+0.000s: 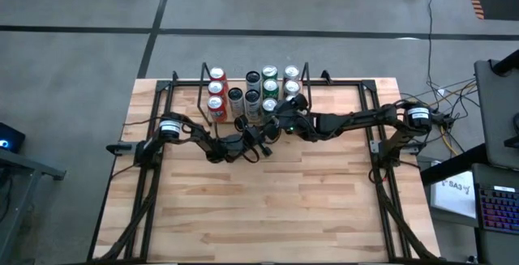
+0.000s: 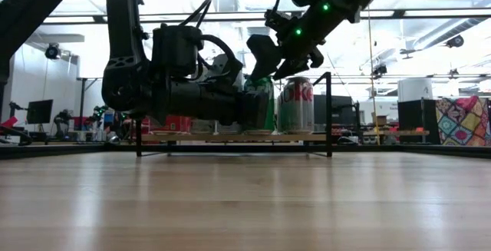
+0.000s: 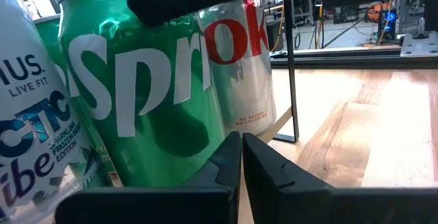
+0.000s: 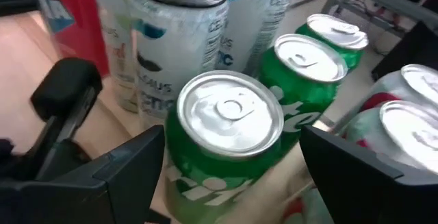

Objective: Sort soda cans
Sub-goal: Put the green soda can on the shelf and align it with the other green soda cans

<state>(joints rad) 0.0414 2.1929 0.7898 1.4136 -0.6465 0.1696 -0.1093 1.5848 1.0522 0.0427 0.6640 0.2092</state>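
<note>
Left claw (image 1: 261,139) sits low over the wooden bench (image 1: 268,208), its two dark fingers (image 3: 233,166) pressed together with nothing between them, just in front of the green cans. The soda cans (image 1: 253,92) stand grouped at the bench's far edge inside a black wire frame (image 1: 203,83): red ones (image 1: 216,95) on the left, dark and pale-bodied ones (image 1: 252,88) next, green ones (image 1: 269,83) after that, and silver-white ones with red lettering (image 1: 291,81) on the right. Right claw (image 4: 233,159) reaches in from the right with its fingers spread wide, one on either side of the nearest green can (image 4: 229,142), which stands upright; whether the fingers touch it I cannot tell.
</note>
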